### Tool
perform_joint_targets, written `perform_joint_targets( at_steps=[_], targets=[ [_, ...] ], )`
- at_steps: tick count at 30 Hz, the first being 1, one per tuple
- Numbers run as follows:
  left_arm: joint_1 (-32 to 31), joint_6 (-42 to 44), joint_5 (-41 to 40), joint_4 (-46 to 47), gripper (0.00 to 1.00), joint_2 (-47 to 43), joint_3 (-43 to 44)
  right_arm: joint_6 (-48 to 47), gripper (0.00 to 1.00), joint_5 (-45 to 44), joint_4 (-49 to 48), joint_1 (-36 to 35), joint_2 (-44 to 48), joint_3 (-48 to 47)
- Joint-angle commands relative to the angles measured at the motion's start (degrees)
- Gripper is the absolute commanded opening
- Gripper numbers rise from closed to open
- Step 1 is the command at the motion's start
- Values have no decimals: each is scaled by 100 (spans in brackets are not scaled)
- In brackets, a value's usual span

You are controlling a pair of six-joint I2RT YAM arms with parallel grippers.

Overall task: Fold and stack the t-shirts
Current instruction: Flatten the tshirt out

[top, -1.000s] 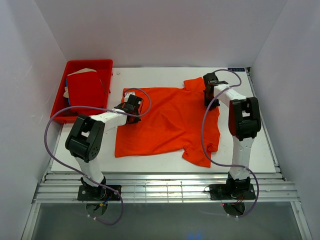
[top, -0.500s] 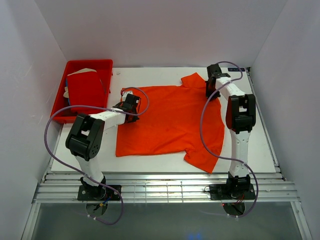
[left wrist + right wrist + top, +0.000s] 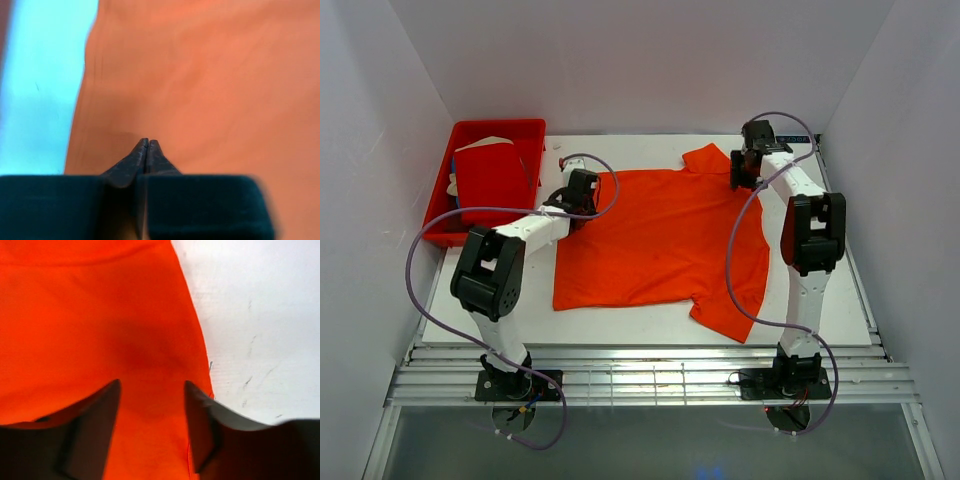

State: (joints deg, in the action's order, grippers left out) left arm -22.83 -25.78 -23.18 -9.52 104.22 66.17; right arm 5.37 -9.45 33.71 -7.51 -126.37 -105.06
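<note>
1. You are looking at the bright orange short-sleeved cloth t-shirt [image 3: 660, 240], which is lying opened out flat on the white surface [image 3: 840, 300]. Its far corners are reaching toward the two arms. It is not yet folded.
2. The left jaws are sitting together, tip against tip, at the shirt's far left corner. The left wrist view is showing orange cloth directly under the tips. They are not pinching any hem there; there is no cloth between them.
3. The right jaws are standing apart over the shirt's far right corner, just inside the cloth's edge, with bare surface beside them. They are gripping nothing.
4. As I judge it, the two arms are working opposite far corners so that the cloth is lying taut and square for a first fold.
5. The deeper red cloth t-shirt [image 3: 492, 180] is sitting in the rigid red plastic tray [image 3: 498, 125] at far left, well apart from the orange one and probably waiting there.
6. You are finding no brand, label or print on either shirt. A small dark strip [image 3: 794, 138] at the surface's far edge is too small to read.
</note>
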Motion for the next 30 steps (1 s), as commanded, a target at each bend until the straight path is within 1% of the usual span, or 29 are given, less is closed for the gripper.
perform_joint_targets(
  at_steps=[1,2,3,4,5,7,9,10,12,13,16,17,19,20,26,30],
  targets=[
    [199,275,-389,460,20,-272,580,-220,64,110,-603,13,587,-348],
    [261,301,-380,434,31,-184,712,-229,76,110,-568,13,526,-488],
    [331,328,-346,381,41,-79,1026,-238,81,110,-524,13,438,-820],
    [480,337,-267,320,58,183,1186,-229,83,110,-428,21,220,-980],
    [551,337,-231,171,66,334,1370,-229,85,119,-401,21,105,-1147],
    [788,337,-74,39,71,746,1861,-211,85,163,-409,30,-228,-1568],
    [1016,346,76,20,72,993,2127,-211,84,181,-436,39,-475,-1842],
    [1087,354,155,64,71,1108,2337,-211,84,224,-497,56,-712,-2104],
    [1271,372,410,178,69,1380,2496,-159,81,277,-646,91,-889,-2264],
    [1316,468,533,300,68,1460,2567,-124,80,486,-743,135,-1012,-2308],
    [1413,652,788,319,62,1881,3049,87,81,803,-1173,206,-1188,-2300],
    [1413,697,867,310,60,2091,3129,140,82,874,-1374,232,-1232,-2309],
    [1413,785,912,389,57,2233,3235,245,83,1146,-1604,267,-1346,-2326],
    [1413,837,938,433,57,2312,3288,289,83,1226,-1814,276,-1382,-2361],
    [1430,925,1087,662,57,2348,3376,307,85,1420,-2272,329,-1654,-2634],
    [1457,970,878,636,60,2488,3490,482,86,1490,-2641,381,-1680,-2546]
  ],
)
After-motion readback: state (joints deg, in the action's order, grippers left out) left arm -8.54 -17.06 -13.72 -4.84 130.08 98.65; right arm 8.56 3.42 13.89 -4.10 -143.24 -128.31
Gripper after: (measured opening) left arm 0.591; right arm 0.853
